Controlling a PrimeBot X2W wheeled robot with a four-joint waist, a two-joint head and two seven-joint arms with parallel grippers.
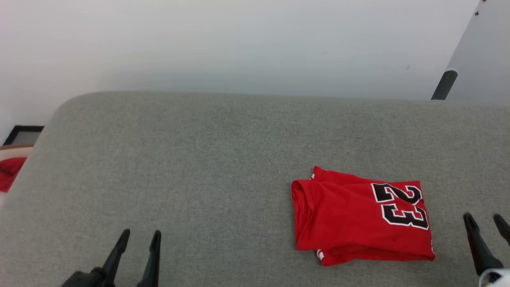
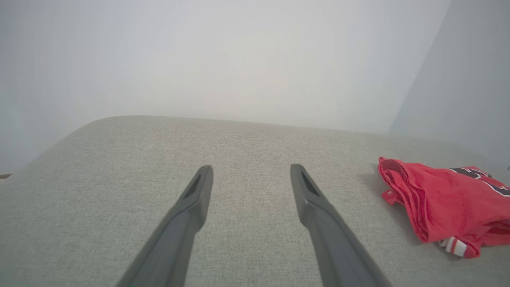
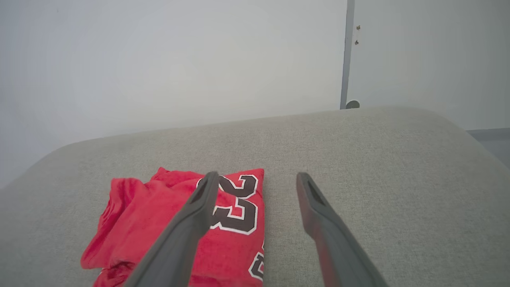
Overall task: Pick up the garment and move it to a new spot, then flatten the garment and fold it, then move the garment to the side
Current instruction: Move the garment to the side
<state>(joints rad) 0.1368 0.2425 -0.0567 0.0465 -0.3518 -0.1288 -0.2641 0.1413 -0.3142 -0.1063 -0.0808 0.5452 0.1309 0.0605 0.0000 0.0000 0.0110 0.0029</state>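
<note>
Folded garment [image 1: 360,217] lies to the right.
The right gripper [image 1: 483,218] is just beside it, the left gripper [image 1: 141,234] well apart; both jaws wide open, empty.

My left gripper [image 2: 251,169], seen along its two dark fingers [image 2: 187,215], which stood spread wide with nothing between them, over the grey fabric surface [image 2: 99,191]. To the right, well apart from them, the garment [image 2: 434,199] lay folded: red cloth, black white-edged lettering [image 2: 474,173] on top, red-white trim [image 2: 454,246] at its near edge. A pale wall [image 2: 239,59] rose beyond the surface's far edge.
</note>
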